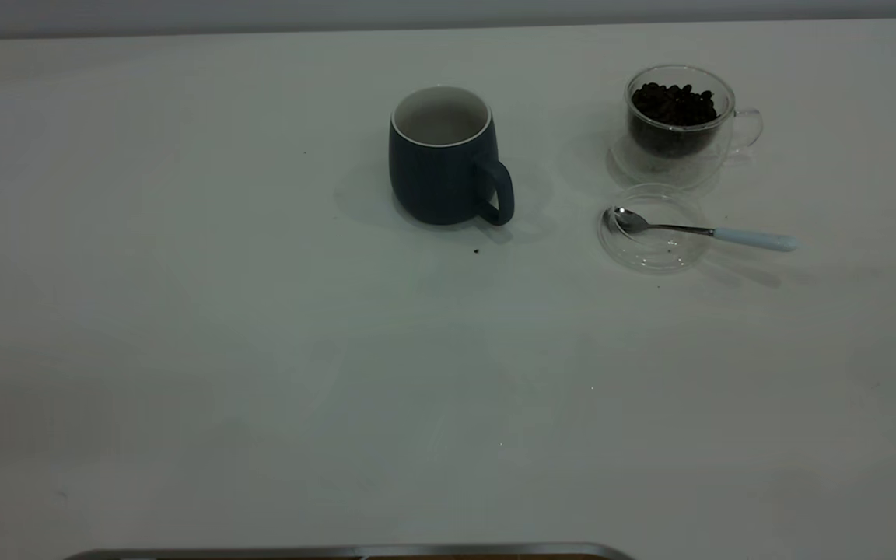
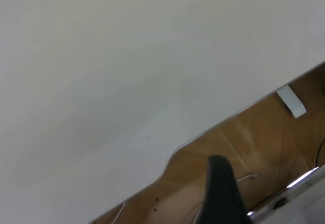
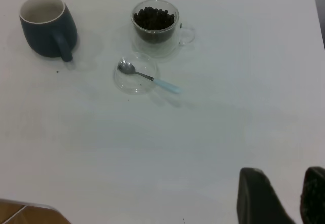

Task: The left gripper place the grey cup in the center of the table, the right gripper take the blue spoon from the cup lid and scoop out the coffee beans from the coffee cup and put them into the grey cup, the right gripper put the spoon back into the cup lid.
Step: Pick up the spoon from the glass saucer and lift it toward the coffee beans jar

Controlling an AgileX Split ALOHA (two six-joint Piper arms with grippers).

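Note:
The grey cup (image 1: 442, 167) stands upright near the middle of the table (image 1: 261, 350), its handle towards the front right; it also shows in the right wrist view (image 3: 48, 28). The coffee cup (image 1: 677, 128) holds the coffee beans (image 1: 673, 105) at the back right. In front of it, the blue spoon (image 1: 701, 231) lies with its bowl in the cup lid (image 1: 650, 245) and its handle sticking out to the right. My right gripper (image 3: 284, 176) is open and empty, far from these things. Of my left gripper only one dark finger (image 2: 222, 188) shows, past the table's edge.
A small dark speck (image 1: 476, 251) lies just in front of the grey cup. A grey metal strip (image 1: 339, 552) runs along the table's front edge. In the left wrist view the table edge (image 2: 203, 132) gives way to a wooden floor (image 2: 264, 137).

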